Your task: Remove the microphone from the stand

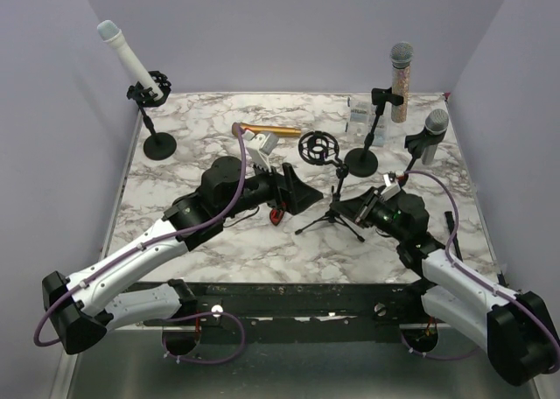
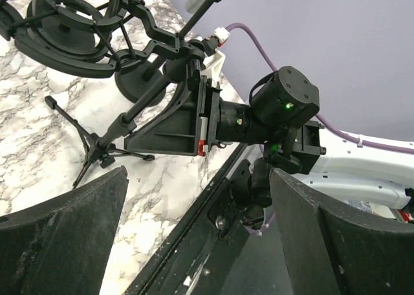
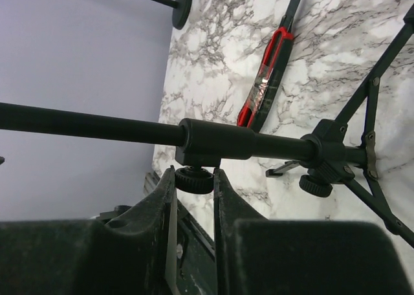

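Observation:
A black tripod stand with an empty round shock mount stands mid-table. My right gripper is shut on the small knurled knob under the stand's pole; from above it sits just right of the tripod. My left gripper hovers left of the stand, open and empty, with its fingers wide apart. A gold microphone lies on the table behind the left arm. Other microphones sit in stands: white, silver-headed and grey.
A red and black tool lies on the marble beside the tripod's legs. Round-base stands are at the back left and back right. A small clear box sits near the rear. Purple walls enclose the table on three sides.

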Tool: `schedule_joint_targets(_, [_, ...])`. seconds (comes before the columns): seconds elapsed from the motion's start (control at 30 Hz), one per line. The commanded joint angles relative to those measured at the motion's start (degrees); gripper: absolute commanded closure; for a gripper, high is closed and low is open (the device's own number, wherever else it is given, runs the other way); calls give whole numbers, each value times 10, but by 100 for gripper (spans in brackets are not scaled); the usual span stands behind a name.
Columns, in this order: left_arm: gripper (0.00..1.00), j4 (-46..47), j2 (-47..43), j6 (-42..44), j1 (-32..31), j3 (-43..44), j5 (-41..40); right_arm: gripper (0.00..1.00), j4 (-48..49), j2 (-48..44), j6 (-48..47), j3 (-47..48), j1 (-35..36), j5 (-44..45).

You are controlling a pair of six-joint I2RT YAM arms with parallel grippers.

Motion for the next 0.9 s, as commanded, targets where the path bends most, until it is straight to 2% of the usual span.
schedule_joint_targets(0.0, [10,-10,-21,20,-3,-11,-26,98,-71,-13,-51,15,0,58])
schedule_joint_targets(0.2, [10,-16,-31,27,-3,-17,-41,99,-208,-28,-116,55,22,158])
schedule_joint_targets(0.53, [10,-23,-38,32,-3,-16,-51,99,-333,10,-169,146,140,365])
schedule_joint_targets(0.77, [10,-30,-44,36,-3,-17,-57,99,-408,32,-199,212,177,460])
schedule_joint_targets(0.87, [10,-31,-44,37,-3,-16,-59,99,-428,38,-214,236,179,462])
